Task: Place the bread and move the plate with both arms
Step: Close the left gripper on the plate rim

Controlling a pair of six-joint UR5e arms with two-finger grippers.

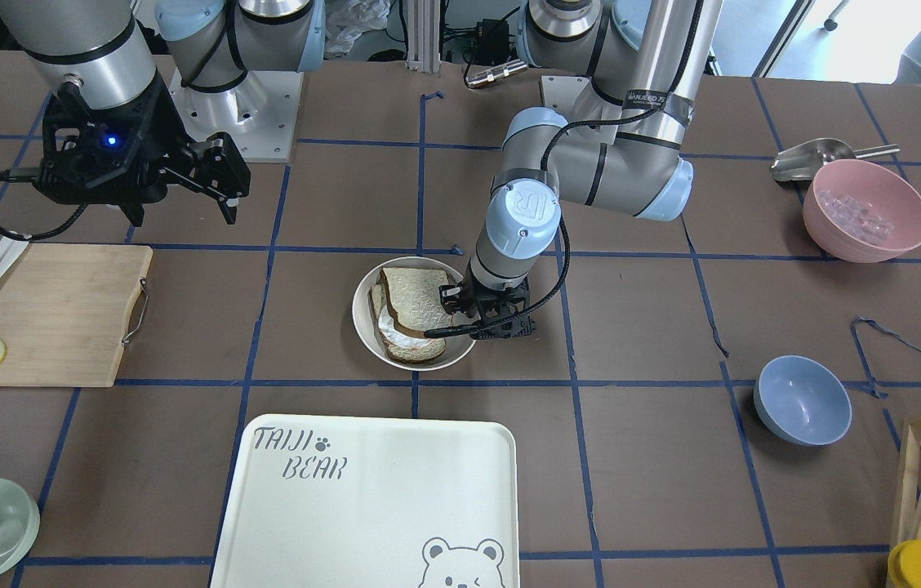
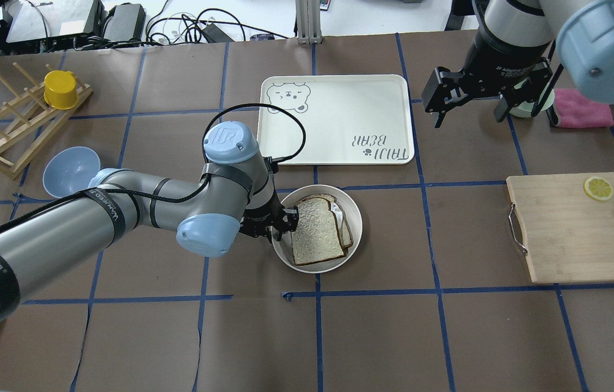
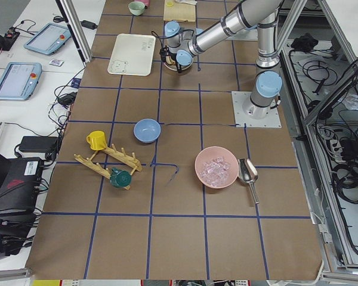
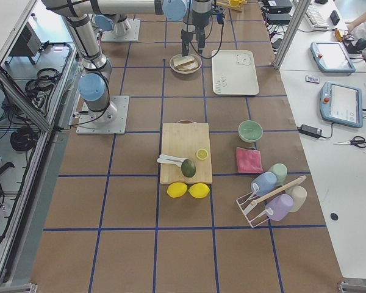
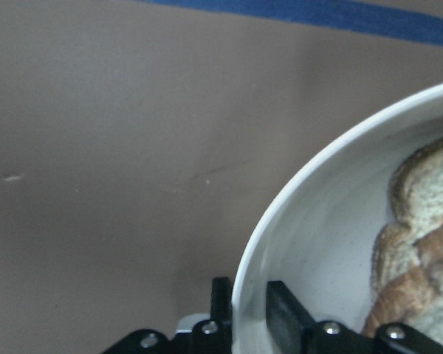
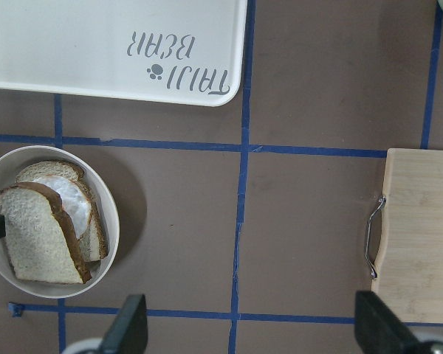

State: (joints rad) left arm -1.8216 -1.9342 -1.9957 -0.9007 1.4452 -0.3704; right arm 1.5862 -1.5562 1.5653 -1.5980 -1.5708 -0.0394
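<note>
**While the left gripper takes the plate rim, the right one hangs wide open**

Where the overhead view shows the middle of the brown table, we see the round, off-white, shallow plate (image 2: 355,218). Its upper edge is just below the large rectangular cream tray (image 2: 339,109) lettered "TAIJI BEAR".

Inside the plate the bread (image 2: 315,237), a plain square speckled slice with a brown crust, leans tilted over a second slice topped with fried egg (image 6: 66,198). The plain slice covers most of that one.

At the plate's left edge in that view we find the black two-finger left gripper (image 5: 245,310). Its wrist camera shows the jaws drawn narrow, with one finger (image 5: 220,306) outside the rim and the other inside against the wall. They are still closing on the rim.

In the upper right of the overhead frame we see the black right gripper (image 2: 467,121), well apart from the plate. It is above the table with its jaws spread wide and nothing between them. Lower right lies a pale wooden cutting board (image 2: 568,228).
</note>
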